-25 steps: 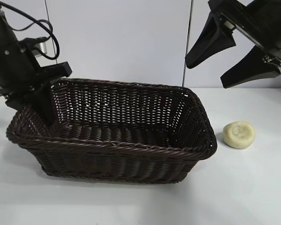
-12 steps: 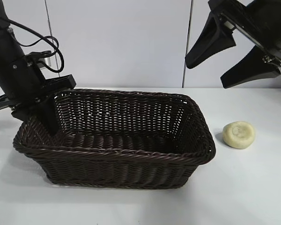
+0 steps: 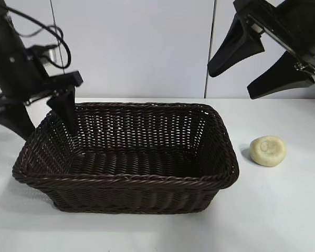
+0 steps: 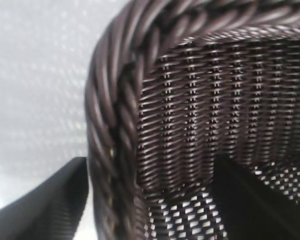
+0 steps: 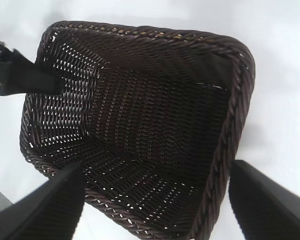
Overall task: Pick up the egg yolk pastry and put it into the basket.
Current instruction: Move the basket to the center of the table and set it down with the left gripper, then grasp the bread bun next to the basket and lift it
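The egg yolk pastry (image 3: 268, 150), a small pale yellow bun, lies on the white table right of the basket (image 3: 147, 181). The basket is large, dark brown wicker, and nothing shows inside it. My left gripper (image 3: 47, 131) is open and straddles the basket's left rim, one finger outside and one inside. In the left wrist view the braided rim (image 4: 110, 150) runs between the fingers of the left gripper (image 4: 150, 210). My right gripper (image 3: 231, 83) is open and empty, high above the basket's right end. In the right wrist view the right gripper (image 5: 155, 200) looks down into the basket (image 5: 225, 60). The pastry is out of both wrist views.
The white table (image 3: 283, 210) stretches in front of and right of the basket. A pale wall (image 3: 136, 47) stands behind. The left gripper's inner finger (image 5: 25, 80) also shows in the right wrist view, at the basket's far end.
The left gripper held the basket's left rim and shifted that end toward the front, then opened and let go. The right gripper and the pastry have not moved.
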